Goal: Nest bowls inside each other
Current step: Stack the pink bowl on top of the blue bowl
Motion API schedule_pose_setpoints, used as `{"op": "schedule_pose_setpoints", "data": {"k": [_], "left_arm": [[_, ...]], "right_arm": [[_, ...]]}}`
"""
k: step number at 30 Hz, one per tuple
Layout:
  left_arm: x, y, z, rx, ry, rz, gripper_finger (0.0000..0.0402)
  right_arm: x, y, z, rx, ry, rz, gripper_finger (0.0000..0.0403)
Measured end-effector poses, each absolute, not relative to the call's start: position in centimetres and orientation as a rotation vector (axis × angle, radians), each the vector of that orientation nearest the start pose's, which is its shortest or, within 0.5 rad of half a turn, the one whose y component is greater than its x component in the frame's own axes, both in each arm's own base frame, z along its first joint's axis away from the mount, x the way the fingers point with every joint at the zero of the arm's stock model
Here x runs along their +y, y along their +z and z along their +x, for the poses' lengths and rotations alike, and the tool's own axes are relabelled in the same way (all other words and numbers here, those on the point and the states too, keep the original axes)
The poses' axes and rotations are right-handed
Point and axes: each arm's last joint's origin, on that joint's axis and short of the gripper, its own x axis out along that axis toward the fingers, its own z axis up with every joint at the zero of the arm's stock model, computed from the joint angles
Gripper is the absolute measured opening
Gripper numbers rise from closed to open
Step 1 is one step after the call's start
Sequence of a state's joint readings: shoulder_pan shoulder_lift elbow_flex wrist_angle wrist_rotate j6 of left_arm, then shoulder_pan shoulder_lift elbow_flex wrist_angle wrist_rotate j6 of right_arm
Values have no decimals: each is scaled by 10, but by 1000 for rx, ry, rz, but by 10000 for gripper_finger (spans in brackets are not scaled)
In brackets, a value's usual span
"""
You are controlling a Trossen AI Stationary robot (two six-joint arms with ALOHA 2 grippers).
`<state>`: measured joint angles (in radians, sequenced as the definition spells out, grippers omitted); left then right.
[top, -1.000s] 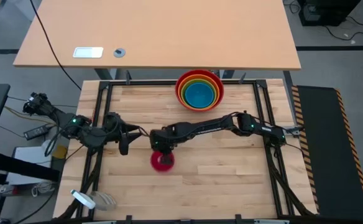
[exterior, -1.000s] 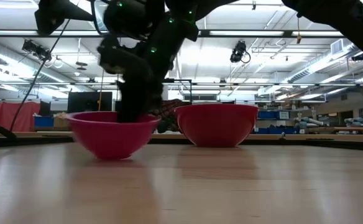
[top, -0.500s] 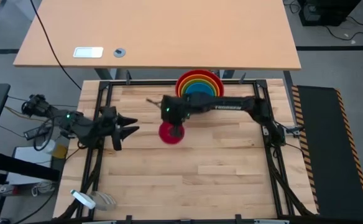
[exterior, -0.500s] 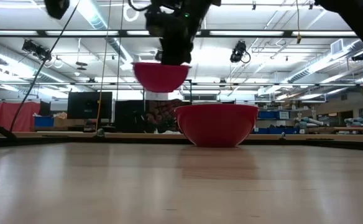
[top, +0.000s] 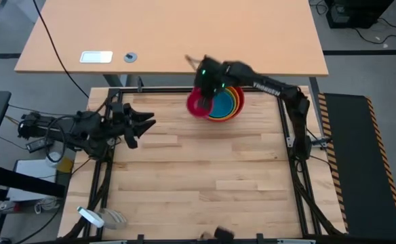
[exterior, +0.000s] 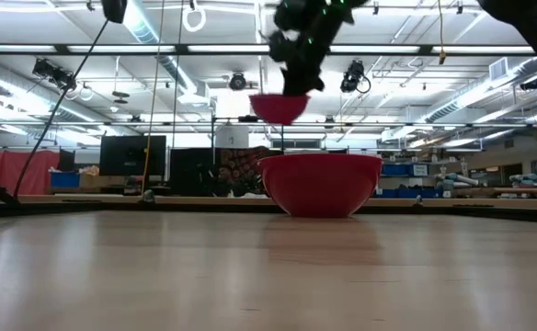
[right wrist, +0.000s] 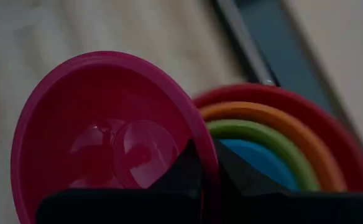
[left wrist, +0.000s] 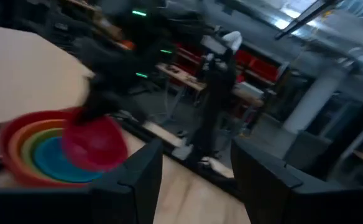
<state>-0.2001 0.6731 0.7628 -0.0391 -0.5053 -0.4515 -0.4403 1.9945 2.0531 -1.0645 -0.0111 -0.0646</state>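
- The right hand (top: 202, 95) is at the upper centre of the high view, fingers clamped on the rim of the pink-magenta bowl (top: 198, 104).
- In the right wrist view the two dark fingers (right wrist: 194, 171) pinch that rim, one inside and one outside the wall of the pink-magenta bowl (right wrist: 107, 143).
- The pink-magenta bowl is in the air. In the low view it (exterior: 279, 108) hangs above the red bowl (exterior: 321, 184), clear of its rim and toward its left edge.
- From above, the pink-magenta bowl overlaps the left edge of the nested stack.
- The stack stands at the far edge of the worktop (top: 198, 176), upper centre of the high view: red bowl (top: 239, 108) outermost, then orange bowl (top: 236, 102), yellow-green bowl (top: 232, 99), blue bowl (top: 220, 105) innermost.
- The left hand (top: 146, 120) is at the left of the high view, above the worktop's left edge, well apart from the bowls, fingers apart and holding nothing.
- In the left wrist view the stack and the pink-magenta bowl (left wrist: 94, 142) show at lower left, blurred.
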Motion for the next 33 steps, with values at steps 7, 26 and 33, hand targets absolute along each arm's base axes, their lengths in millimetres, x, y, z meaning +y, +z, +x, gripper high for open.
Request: {"op": "schedule_pose_setpoints", "data": {"k": [7,26,33], "left_arm": [[-22,350,163,-95,228,-526,192],[-26,332,191,-29,284,-640,192],[-26,332,190,-28,284,-636,192]], "right_arm": [[-246,310,343,1028,-495,318,24],[-246,198,324,1195,-628,380,39],[-242,195,327,1193,-609,358,85]]}}
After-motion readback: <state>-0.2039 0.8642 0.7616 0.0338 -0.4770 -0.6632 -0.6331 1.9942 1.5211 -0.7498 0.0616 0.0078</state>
